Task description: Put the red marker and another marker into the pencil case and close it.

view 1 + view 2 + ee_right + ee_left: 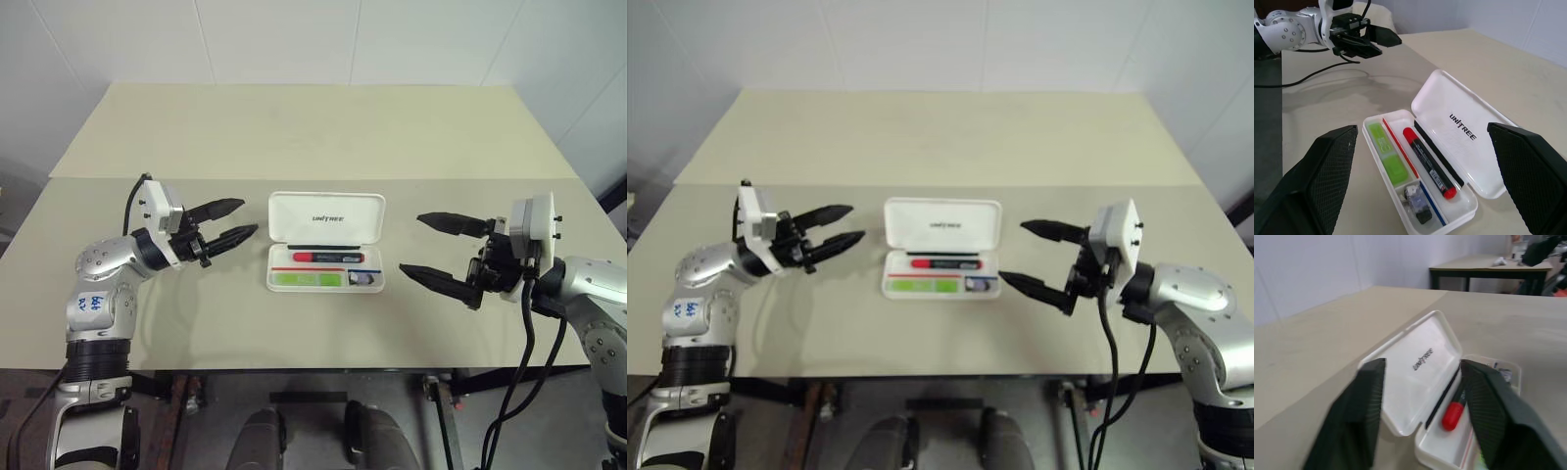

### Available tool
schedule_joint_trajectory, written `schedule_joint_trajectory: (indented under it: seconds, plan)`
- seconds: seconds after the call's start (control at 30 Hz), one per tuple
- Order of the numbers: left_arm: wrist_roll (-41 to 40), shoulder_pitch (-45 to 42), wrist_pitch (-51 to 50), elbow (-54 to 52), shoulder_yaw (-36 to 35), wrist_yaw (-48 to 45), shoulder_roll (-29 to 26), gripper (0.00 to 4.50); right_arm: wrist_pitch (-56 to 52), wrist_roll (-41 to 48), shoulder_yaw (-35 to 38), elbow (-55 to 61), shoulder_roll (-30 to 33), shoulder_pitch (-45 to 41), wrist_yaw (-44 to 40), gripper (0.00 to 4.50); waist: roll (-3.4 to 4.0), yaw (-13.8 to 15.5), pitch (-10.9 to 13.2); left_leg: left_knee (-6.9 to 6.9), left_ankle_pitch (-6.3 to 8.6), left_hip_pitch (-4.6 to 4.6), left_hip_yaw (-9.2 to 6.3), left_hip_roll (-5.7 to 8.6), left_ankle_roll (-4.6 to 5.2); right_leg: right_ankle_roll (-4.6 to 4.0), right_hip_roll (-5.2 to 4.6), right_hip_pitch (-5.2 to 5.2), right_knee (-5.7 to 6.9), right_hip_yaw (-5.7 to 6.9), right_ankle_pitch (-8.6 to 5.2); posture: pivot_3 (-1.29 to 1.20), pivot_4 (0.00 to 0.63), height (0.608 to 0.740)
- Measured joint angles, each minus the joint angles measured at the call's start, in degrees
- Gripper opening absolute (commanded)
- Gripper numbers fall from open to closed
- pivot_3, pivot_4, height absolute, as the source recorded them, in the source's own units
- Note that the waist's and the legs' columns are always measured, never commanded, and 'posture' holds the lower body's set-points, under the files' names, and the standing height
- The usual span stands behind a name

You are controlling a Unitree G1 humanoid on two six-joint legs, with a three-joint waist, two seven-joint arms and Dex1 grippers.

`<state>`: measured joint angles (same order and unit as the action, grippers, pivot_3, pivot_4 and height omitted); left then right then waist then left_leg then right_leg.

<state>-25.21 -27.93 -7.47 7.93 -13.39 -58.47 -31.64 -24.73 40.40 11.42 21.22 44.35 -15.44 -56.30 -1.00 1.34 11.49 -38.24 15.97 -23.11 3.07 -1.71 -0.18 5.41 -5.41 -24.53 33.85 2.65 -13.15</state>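
Red marker (328, 257) and green highlighter (308, 279) lie inside the open pencil case (326, 219). Left hand (227, 221) and right hand (439, 248), both open and empty, flank it. Next: swing the lid shut.

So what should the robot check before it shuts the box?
1. Red marker lying inside the pencil case: ok.
2. Green highlighter lying inside too: ok.
3. Nothing sticking up over the rim: ok.
4. Lid still open, ready to fold down: ok.
5. Left end effector empty, off to the side of the case: ok.
6. Right end effector open, empty: ok.
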Motion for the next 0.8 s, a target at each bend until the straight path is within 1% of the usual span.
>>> schedule_joint_trajectory:
  seconds: [0.07,0.13,0.33,0.5,0.8]
  plan:
    - [0.29,0.37,1.24,0.75,-0.67,1.29,-0.49,0.67,0.47,-0.26,-0.11,-1.46,-0.05,-0.82,-0.85,4.50,0.00,-0.01,0.00,0.01,0.00,0.01,0.00,-0.01,0.00,0.00,0.01,0.00,0.02,0.00,0.00,0.00,0.150,0.740]
    - [0.56,0.57,2.05,2.26,-1.65,2.67,-0.74,0.03,1.12,-0.79,-0.12,-2.96,-0.03,-1.78,-2.02,4.50,0.00,-0.10,0.00,0.01,0.00,0.03,0.01,-0.04,0.00,-0.01,0.04,-0.02,0.04,0.00,0.00,0.00,0.150,0.740]
    - [2.89,-0.48,4.46,6.78,-1.27,6.88,-0.67,0.03,1.29,-1.85,-0.16,-4.19,0.12,-2.28,-4.78,4.50,0.00,-0.02,0.00,0.00,0.00,0.02,0.02,-0.02,0.00,0.00,0.02,-0.02,0.04,0.00,0.00,0.00,0.150,0.740]
    - [5.95,-6.74,4.58,13.08,-0.01,12.41,1.29,0.03,1.83,-2.23,-0.14,-4.77,0.27,-2.46,-6.20,4.50,-0.01,0.30,-0.01,-0.04,0.00,0.01,0.01,0.03,0.00,0.06,-0.01,0.02,0.03,0.01,0.04,0.00,0.150,0.740]
    - [11.92,-16.18,3.82,27.68,6.66,15.96,6.10,0.03,2.15,-2.36,0.15,-4.34,0.29,-1.94,-5.78,4.50,-0.03,-0.03,-0.01,0.02,0.00,0.00,0.08,0.02,0.00,0.10,0.05,-0.02,0.03,0.00,0.06,0.00,0.150,0.740]
